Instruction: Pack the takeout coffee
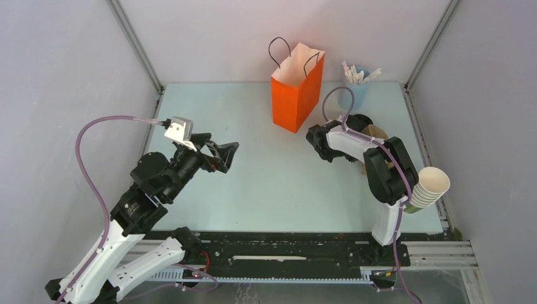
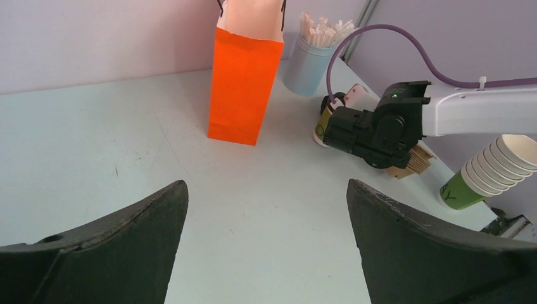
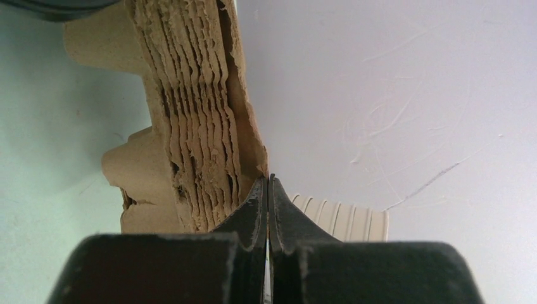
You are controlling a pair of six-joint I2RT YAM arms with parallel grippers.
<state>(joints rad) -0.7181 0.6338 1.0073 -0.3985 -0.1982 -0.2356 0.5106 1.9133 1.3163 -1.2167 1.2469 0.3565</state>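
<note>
Toward the lower left of the overhead view, left gripper (image 1: pixel 229 157) raised over the pale blue-green tabletop (image 1: pixel 272 190), black jaws spread wide and empty. At the right edge, lower down, tilted stack of lidless green paper cups (image 1: pixel 428 187) with white insides. Right of centre, right gripper (image 3: pixel 269 190) with jaws pressed fully together, tips at the ragged edge of one of a stack of brown moulded-cardboard cup carriers (image 3: pixel 196 126); touching or not, cannot tell. Just behind the wrist of that arm, takeout coffee (image 2: pixel 325 121), a small olive-green paper cup with round black plastic lid, standing on the table outside the bag, partly hidden by the black wrist. Left of it, near upper centre, tall orange paper bag (image 1: pixel 294 95) with black cord handles, upright, mouth open. Farthest, to the upper right of the bag, pale blue cup of white sticks (image 1: pixel 356 92).
</note>
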